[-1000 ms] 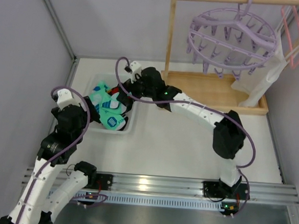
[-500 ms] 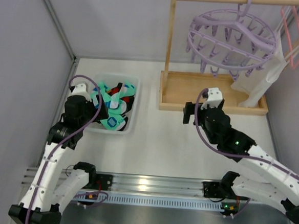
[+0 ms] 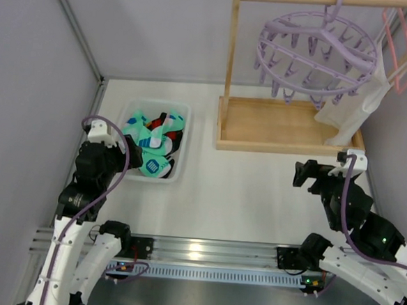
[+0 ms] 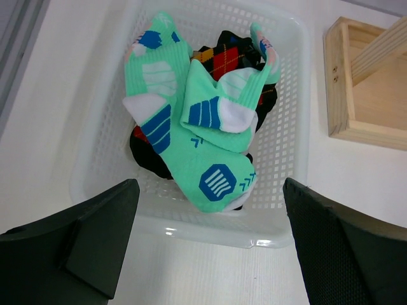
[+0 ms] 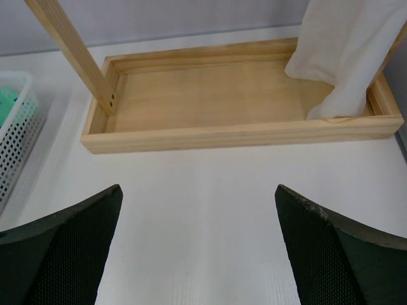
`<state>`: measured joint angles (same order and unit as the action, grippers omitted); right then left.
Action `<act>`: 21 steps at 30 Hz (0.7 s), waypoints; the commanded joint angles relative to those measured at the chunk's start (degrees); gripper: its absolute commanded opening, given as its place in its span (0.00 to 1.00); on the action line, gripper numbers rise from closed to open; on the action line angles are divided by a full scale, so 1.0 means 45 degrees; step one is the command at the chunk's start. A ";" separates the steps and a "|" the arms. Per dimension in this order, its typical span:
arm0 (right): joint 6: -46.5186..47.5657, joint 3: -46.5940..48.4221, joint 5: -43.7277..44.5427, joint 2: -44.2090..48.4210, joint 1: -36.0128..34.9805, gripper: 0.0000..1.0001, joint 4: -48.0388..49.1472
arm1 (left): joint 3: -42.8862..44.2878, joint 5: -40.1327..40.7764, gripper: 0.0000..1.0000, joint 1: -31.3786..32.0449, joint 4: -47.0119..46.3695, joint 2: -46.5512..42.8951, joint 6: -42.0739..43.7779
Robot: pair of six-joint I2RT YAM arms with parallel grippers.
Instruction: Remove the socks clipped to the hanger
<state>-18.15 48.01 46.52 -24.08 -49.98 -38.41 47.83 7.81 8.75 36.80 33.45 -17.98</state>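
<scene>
The white-and-black jointed left arm (image 3: 74, 206) rises from its base at the near-left corner of the white tabletop (image 3: 242, 197) and leans along the left edge, with a purple cable (image 3: 104, 123) looped over its wrist. Its black two-finger left gripper (image 3: 131, 161) (image 4: 210, 190) points rightward and down, fingers spread wide and empty. The matching right arm (image 3: 365, 240) folds low at the near-right corner. The right gripper (image 3: 305, 175) (image 5: 198, 190) hovers near the right edge, aimed far-left, its jaws wide apart and empty.

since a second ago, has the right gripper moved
Yes. The right gripper swung rightward off the basket to near the right end of the wooden tray.
</scene>
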 commanded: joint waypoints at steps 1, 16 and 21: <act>0.0205 0.0093 0.0287 0.0525 0.0090 0.99 -0.1188 | -0.0102 0.0236 0.98 0.0125 -0.0657 -0.0343 0.0128; 0.0479 -0.0043 0.0326 -0.0157 0.0110 0.99 -0.0859 | -0.0181 0.0002 0.98 0.0418 -0.0735 -0.0930 0.0401; 0.0518 -0.0297 0.0345 -0.0314 0.0110 0.99 -0.0371 | -0.0181 0.0041 0.98 0.0535 -0.0736 -0.0949 0.0401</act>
<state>-16.60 47.18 47.48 -24.58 -49.98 -42.28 47.33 8.34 10.74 36.40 29.74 -16.93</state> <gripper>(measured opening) 0.993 0.983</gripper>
